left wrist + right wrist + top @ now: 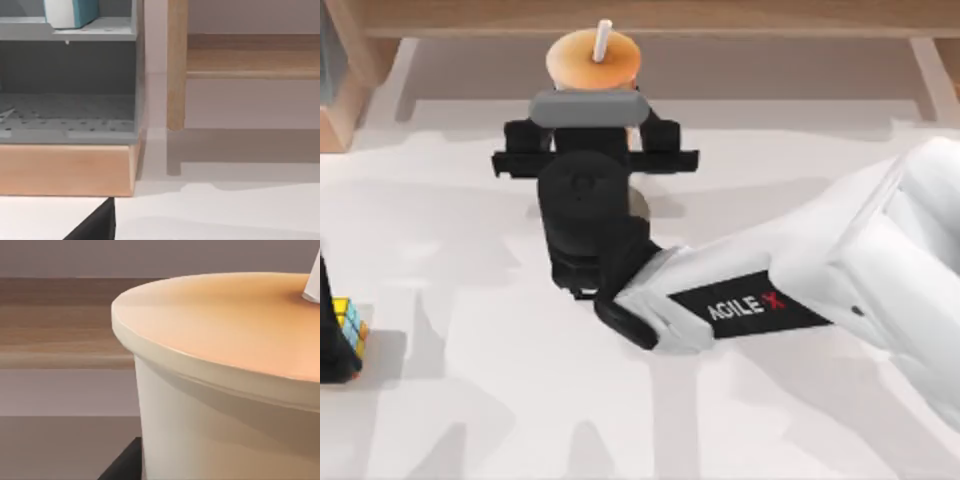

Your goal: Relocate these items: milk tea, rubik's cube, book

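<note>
Now right tool (592, 118) against milk tea (592, 60), far edge

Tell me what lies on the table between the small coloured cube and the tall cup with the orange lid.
In the top view, only bare white table and part of the right gripper lie between the small multicoloured rubik's cube and the orange-lidded milk tea cup.

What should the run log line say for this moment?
right gripper: at milk tea, far table edge | left arm: parked, left edge | rubik's cube: beside left arm
</note>
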{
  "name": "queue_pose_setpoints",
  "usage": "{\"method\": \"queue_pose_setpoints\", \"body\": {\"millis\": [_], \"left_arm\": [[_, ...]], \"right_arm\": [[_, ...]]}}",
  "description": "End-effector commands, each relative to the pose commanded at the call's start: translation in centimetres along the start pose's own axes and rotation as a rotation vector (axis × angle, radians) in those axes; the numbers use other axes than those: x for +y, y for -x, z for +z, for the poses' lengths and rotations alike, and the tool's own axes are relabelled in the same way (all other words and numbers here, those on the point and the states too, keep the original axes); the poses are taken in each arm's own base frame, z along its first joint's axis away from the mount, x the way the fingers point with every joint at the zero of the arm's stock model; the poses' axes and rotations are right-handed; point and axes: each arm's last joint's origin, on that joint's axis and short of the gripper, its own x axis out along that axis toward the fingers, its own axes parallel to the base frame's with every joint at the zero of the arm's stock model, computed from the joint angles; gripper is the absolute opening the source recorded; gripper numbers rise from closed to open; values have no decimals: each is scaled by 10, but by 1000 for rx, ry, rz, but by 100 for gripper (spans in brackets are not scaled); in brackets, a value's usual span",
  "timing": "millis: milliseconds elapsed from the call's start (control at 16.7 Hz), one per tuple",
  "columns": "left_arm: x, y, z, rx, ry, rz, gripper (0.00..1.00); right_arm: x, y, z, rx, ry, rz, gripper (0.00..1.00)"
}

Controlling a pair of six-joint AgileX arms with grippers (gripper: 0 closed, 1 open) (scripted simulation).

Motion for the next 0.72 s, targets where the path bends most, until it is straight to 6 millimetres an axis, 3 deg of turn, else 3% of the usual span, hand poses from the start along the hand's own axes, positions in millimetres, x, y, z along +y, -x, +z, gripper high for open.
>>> {"method": "queue_pose_setpoints", "body": {"millis": [420, 720], "left_arm": [[0, 0, 0, 0, 0, 0, 100], [0, 0, 0, 0, 0, 0, 100]], "right_arm": [[-1, -1, -4, 2, 3, -5, 0], [1, 0, -23, 0, 1, -5, 0]]}}
